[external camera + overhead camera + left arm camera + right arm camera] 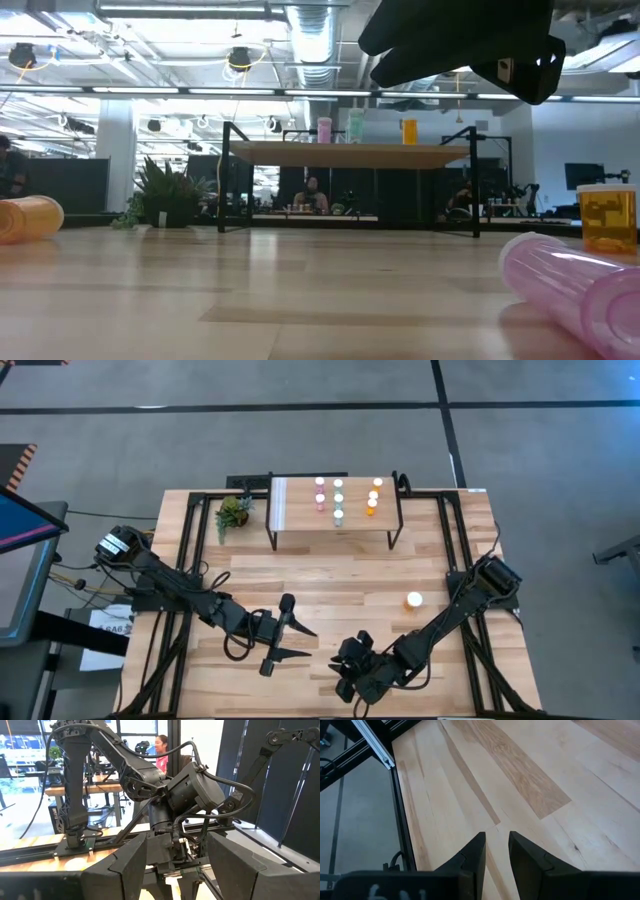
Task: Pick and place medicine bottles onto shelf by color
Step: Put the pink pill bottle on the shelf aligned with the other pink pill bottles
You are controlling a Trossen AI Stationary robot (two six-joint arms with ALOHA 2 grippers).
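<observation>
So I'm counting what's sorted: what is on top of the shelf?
On the shelf stand eight small medicine bottles: pink, teal and orange, in columns. The white strip end is bare. Nothing hides its top.

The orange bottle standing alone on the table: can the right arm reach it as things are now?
Probably yes. The orange bottle stands beside the right arm, with bare table around it; the right gripper, empty, is nearer the front edge.

Open tabletop (pixel 330 575) between us and the shelf (pixel 290 508)

We see bare wood ahead of both arms; one orange bottle (pixel 413 600) stands right of centre, a plant (pixel 233 512) sits left of the shelf, and bottles (pixel 338 498) crowd the shelf's right half.
</observation>
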